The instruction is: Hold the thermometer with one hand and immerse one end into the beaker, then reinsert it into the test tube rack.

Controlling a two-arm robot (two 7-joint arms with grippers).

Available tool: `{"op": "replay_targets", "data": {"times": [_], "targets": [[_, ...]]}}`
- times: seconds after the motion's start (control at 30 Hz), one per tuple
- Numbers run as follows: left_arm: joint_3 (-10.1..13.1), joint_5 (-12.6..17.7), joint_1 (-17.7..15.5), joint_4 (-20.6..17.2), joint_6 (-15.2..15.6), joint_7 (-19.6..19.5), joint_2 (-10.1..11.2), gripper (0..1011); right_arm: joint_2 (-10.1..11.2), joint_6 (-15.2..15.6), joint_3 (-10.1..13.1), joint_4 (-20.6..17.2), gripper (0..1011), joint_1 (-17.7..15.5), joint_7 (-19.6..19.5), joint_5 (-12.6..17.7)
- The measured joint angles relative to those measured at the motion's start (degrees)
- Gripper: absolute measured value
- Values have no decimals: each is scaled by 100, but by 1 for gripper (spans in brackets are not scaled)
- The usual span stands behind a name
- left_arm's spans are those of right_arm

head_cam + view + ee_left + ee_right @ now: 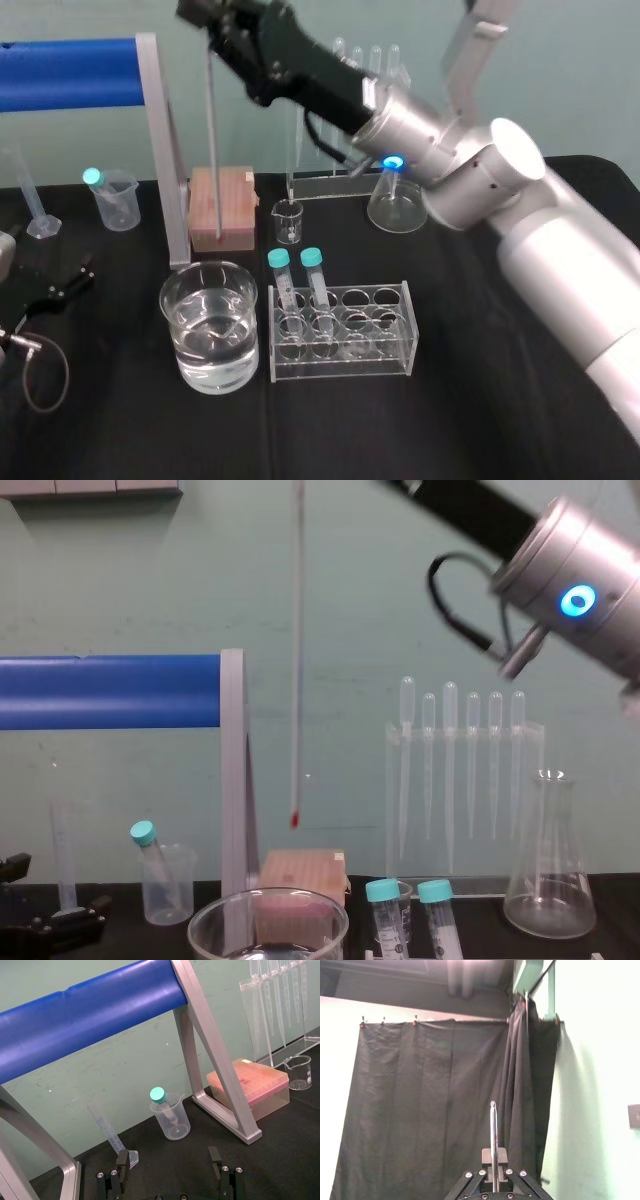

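Over black cloth (pixel 450 420), right gripper (pixel 493 1156) pinching the thermometer (pixel 297 660) upright, left gripper (pixel 169 1161) parked spread, I'd centre above the beaker (pixel 166 300), lower plumb.

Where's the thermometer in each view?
Head: thermometer vertical, upper left, right of the blue bar.
Chest: thermometer top centre, red tip down, right of the blue bar.
Right wrist: thermometer bottom centre, clamped in right gripper.
Left wrist: blue bar, the shared landmark, across the top.
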Motion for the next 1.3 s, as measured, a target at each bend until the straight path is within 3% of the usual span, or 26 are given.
{"op": "replay_targets", "data": {"times": [0.17, 0.37, 0.5, 0.67, 0.93, 1.3], "targets": [[0, 0, 0, 0, 0, 0, 0, 1008, 251, -90, 159, -423, 57, -123, -236, 20], [0, 0, 0, 0, 0, 0, 0, 1008, 819, -105, 441, -1294, 57, -563, -941, -181], [0, 0, 0, 0, 0, 0, 0, 1008, 1254, -17, 719, -1893, 57, -1052, -1498, -322], [0, 0, 0, 0, 0, 0, 0, 1008, 1588, 84, 1019, -2387, 57, -1611, -2025, -440], [1, 0, 0, 0, 0, 0, 0, 1008, 1739, 234, 1243, -2626, 57, -2067, -2431, -591], [0, 0, 0, 0, 0, 0, 0, 1008, 1659, 330, 1264, -2203, 57, -2008, -2359, -679]]}}
